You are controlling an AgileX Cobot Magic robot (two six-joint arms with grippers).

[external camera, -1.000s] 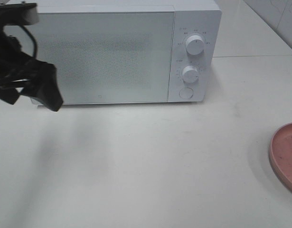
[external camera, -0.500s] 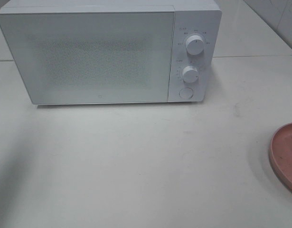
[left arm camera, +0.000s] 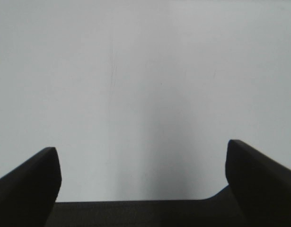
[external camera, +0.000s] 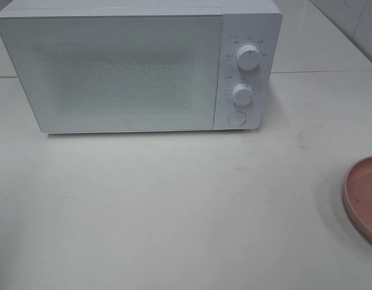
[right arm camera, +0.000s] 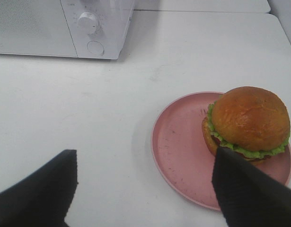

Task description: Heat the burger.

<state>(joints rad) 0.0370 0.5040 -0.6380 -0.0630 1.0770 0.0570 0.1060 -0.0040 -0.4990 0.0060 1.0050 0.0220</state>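
Observation:
The burger point(right arm camera: 247, 120), with a brown domed bun and green lettuce, sits on the right side of a round pink plate point(right arm camera: 178, 142) in the right wrist view. My right gripper point(right arm camera: 145, 153) hovers open above the table on the near side of the plate, with nothing between its fingers; one finger point(right arm camera: 244, 189) overlaps the plate's rim just in front of the burger. My left gripper point(left arm camera: 141, 146) is open over bare table and holds nothing. The exterior high view shows neither gripper and not the burger, only the plate's edge point(external camera: 362, 193).
A white microwave point(external camera: 125, 72) stands at the back of the table with its door shut. It has two knobs point(external camera: 248, 57) point(external camera: 242, 94) and a round button point(external camera: 236, 118) on its right panel. Its corner also appears as the microwave point(right arm camera: 41, 23) in the right wrist view.
The left arm, which stood in front of the microwave's left side a second ago, has left the exterior high view. Nothing else has moved.

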